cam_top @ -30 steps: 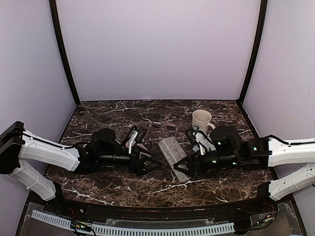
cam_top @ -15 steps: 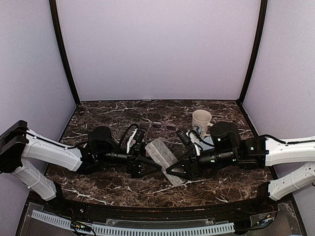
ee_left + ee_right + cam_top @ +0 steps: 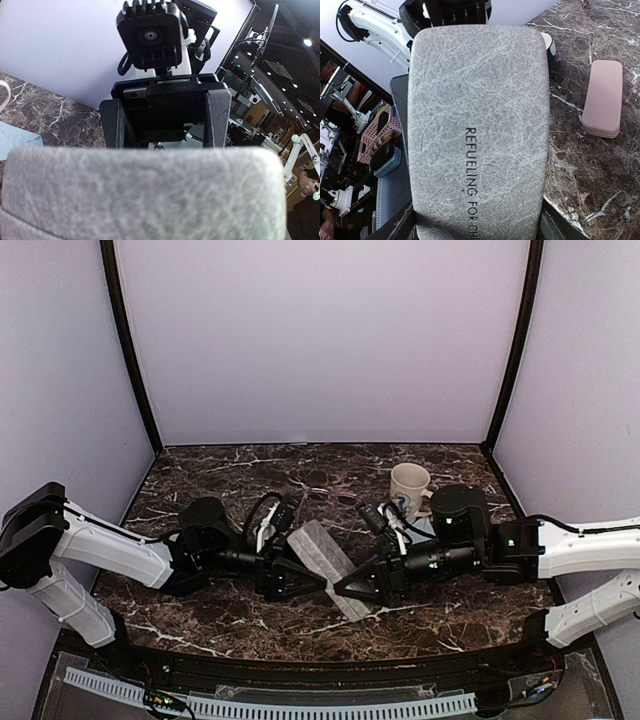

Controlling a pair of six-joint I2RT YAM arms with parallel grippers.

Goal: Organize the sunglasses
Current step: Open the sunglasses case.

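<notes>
A grey oblong case (image 3: 322, 555) hangs above the marble between both arms. My right gripper (image 3: 352, 588) is shut on its near end; in the right wrist view the case (image 3: 480, 125) fills the space between the fingers. My left gripper (image 3: 304, 580) is at the case's left side, touching it. In the left wrist view the case (image 3: 145, 195) covers the jaws, so how they stand is hidden. The sunglasses lie on the marble behind the case.
A cream mug (image 3: 408, 483) stands at the back right, with a light blue cloth (image 3: 15, 137) on the marble near it. A pink case (image 3: 603, 98) lies flat on the table beyond the grey one. Purple walls enclose the table on three sides.
My right gripper has carried the grey case left and off the table, toward the left gripper. The left gripper now meets the case's side.
</notes>
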